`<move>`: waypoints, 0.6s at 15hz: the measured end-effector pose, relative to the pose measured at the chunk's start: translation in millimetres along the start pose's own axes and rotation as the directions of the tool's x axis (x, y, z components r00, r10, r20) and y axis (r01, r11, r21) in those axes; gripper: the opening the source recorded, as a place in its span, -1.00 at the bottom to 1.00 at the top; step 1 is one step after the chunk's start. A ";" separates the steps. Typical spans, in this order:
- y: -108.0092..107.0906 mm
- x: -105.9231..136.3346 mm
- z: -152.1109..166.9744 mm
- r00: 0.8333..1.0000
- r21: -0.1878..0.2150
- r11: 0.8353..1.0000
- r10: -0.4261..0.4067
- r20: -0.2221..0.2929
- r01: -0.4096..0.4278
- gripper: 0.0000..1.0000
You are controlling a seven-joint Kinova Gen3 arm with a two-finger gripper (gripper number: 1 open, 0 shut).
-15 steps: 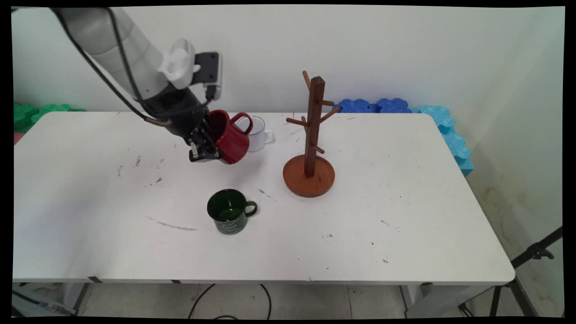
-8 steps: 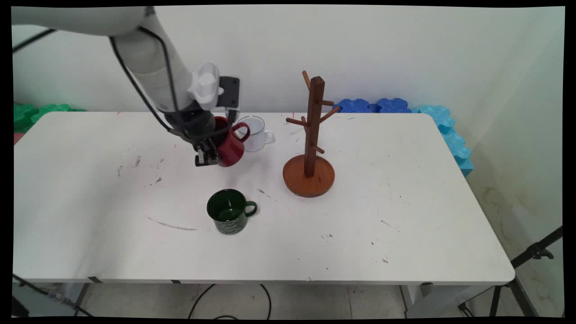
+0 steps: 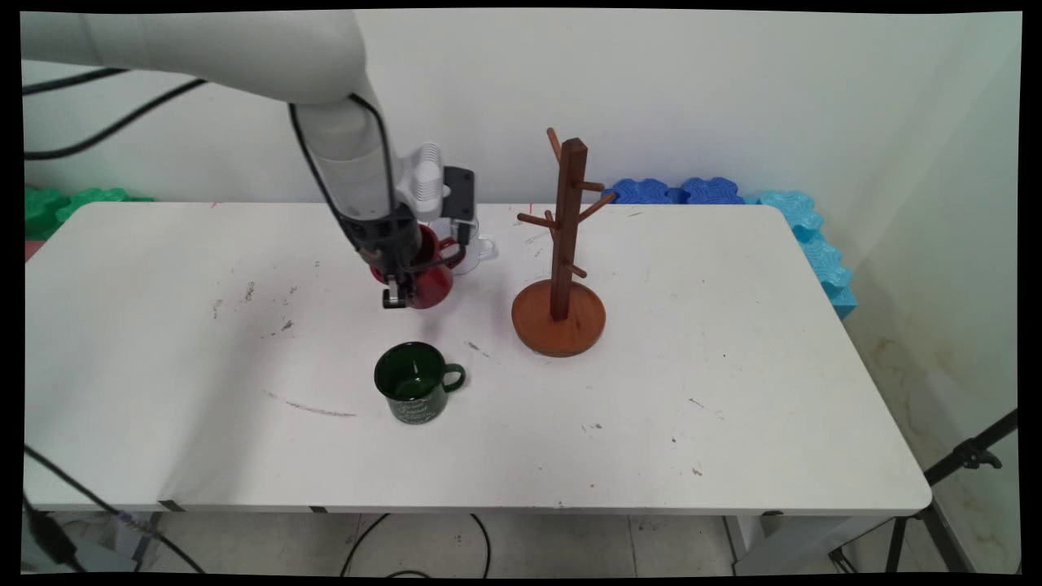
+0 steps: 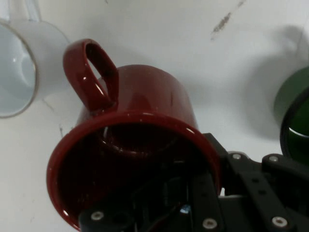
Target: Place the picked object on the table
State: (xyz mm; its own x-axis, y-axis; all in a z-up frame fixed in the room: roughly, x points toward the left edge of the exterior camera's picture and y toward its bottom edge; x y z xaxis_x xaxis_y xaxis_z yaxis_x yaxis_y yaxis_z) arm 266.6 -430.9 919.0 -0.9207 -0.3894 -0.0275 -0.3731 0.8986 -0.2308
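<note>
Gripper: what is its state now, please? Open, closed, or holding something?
Gripper: closed on the rim of the red mug, one finger inside it.

The arm point(image 3: 244, 49) is made of smooth white rounded links that narrow toward a black wrist section point(image 3: 383, 236). Black cables point(image 3: 342, 187) run along the forearm, and more loop off toward the left. Beside the wrist sits a white ribbed housing point(image 3: 423, 183) with a dark grey flat block point(image 3: 458, 195) fixed to it. The gripper point(image 4: 212, 203) is a black linkage of flat bars joined by round silver screws point(image 4: 209, 223).
</note>
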 end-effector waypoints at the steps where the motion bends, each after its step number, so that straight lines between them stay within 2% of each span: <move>1: -1.4 4.4 3.9 1.000 -0.005 1.000 0.001 0.006 -0.001 -1.00; 9: -15.2 29.7 32.8 0.999 -0.043 0.999 0.023 0.030 -0.022 -1.00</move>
State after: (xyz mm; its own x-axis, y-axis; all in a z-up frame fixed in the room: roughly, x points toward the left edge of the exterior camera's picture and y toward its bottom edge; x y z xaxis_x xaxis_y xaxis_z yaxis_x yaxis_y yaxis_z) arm 248.7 -462.7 889.7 -0.9253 -0.3741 -0.0622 -0.3573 0.9149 -0.1879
